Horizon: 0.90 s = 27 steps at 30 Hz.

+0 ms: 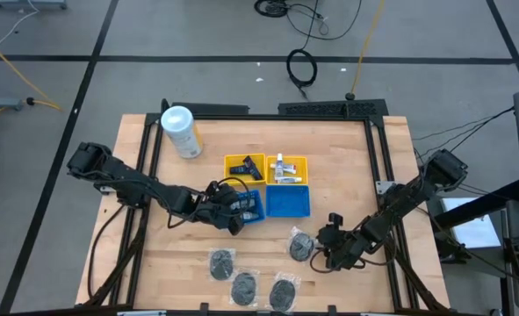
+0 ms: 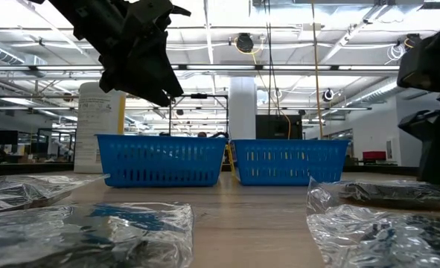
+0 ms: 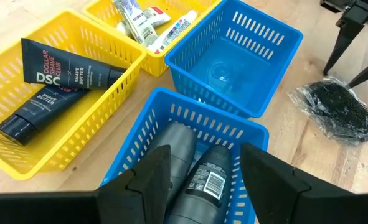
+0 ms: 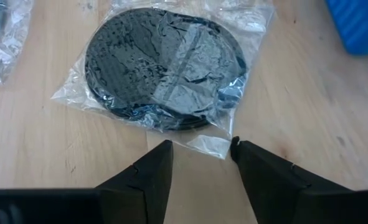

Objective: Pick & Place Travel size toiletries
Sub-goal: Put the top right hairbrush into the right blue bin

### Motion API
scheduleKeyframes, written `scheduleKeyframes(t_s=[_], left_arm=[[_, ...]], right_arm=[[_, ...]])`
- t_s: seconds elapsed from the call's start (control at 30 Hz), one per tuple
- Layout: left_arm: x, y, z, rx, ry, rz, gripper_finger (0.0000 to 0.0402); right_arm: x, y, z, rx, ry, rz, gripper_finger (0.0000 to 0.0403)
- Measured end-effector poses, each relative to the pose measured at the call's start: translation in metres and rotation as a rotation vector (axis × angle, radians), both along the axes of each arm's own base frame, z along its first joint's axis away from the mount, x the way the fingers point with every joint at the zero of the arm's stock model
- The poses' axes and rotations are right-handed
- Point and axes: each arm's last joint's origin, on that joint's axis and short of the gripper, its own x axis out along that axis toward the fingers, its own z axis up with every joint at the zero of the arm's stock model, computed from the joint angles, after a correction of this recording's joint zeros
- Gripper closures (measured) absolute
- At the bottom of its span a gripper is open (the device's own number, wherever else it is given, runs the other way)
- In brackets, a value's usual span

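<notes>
High view puts the four trays at the centre of the worktop (image 1: 347,149): two yellow trays (image 1: 241,166) in the upper row and two blue ones below, with the left gripper (image 1: 240,213) over the left blue tray (image 1: 252,207) and the right gripper (image 1: 323,248) at lower right of centre, next to a clear-wrapped grey round piece (image 1: 301,247). Three more wrapped rounds (image 1: 244,286) lie along the lower middle of the frame, not yet sorted. Left wrist view shows that arm's fingers (image 3: 147,180) spread about halfway and empty above the tray, where two dark grey tubes (image 3: 205,180) already lie — so this looks like a release just made there. Black tubes (image 3: 43,90) fill one yellow tray, small white tubes (image 3: 147,25) the other, and the second blue tray (image 3: 233,59) is empty. Right wrist view has the right arm's fingers (image 4: 149,168) spread too, holding nothing, with the wrapped piece just ahead of them and a corner of its wrapper reaching between the tips. The step in hand, I judge, is picking up that round — the next move calls for easing forward and down so the fingers straddle the pack's edge before pinching, since loose film may slip or tear free of the piece inside.
</notes>
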Motion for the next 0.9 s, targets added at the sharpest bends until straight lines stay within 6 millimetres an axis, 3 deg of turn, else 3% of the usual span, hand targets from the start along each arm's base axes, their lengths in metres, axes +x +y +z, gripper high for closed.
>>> scheduleKeyframes(t_s=[0.2, 0.43, 0.9], left_arm=[[-0.0001, 0.0000, -0.0001, 0.001, 0.000, 0.001, 0.0215], [-0.0001, 0.0001, -0.0002, 0.002, 0.001, 0.001, 0.0215], [-0.0003, 0.0000, -0.0001, 0.002, 0.002, 0.000, 0.0215]], right_arm=[[0.0041, 0.0042, 0.0022, 0.009, -0.046, 0.076, 0.0264], [0.0067, 0.0077, 0.0048, 0.029, -0.073, 0.134, 0.0388], [0.0093, 0.0097, 0.0077, 0.024, -0.118, 0.140, 0.0402]])
